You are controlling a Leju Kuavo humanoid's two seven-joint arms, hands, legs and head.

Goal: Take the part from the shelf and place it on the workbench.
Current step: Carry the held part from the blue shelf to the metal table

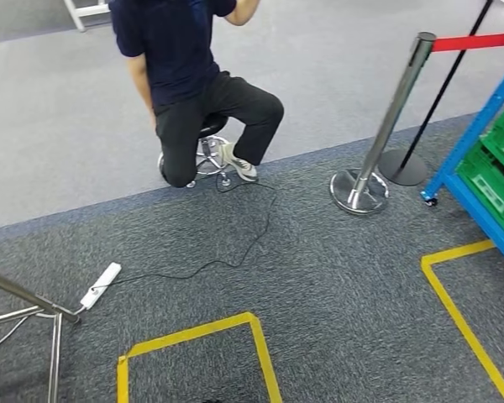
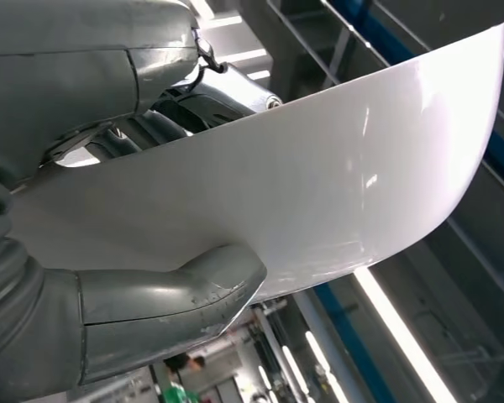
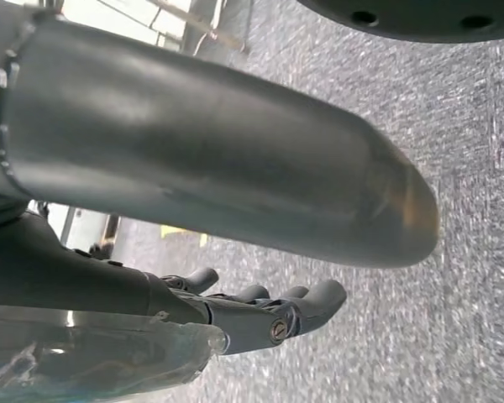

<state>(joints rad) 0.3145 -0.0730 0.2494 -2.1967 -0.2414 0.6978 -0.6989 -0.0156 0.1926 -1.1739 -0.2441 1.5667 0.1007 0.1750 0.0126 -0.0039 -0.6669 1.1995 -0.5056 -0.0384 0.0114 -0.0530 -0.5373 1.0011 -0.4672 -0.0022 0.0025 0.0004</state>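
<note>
Curving past the left hand (image 2: 110,210), the white part (image 2: 312,185) is pinched between the thumb (image 2: 173,298) on one face and the dark fingers (image 2: 173,117) on the other. The right hand (image 3: 237,252) holds nothing, its fingers (image 3: 287,306) nearly straight over grey carpet (image 3: 478,210).

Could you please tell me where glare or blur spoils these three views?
Head view: evenly lit and sharp. Left wrist view: glare streaks on the white part held by the left hand, bright ceiling lights behind. Right wrist view: the right hand is soft, too close, and the carpet looks smeared.
</note>
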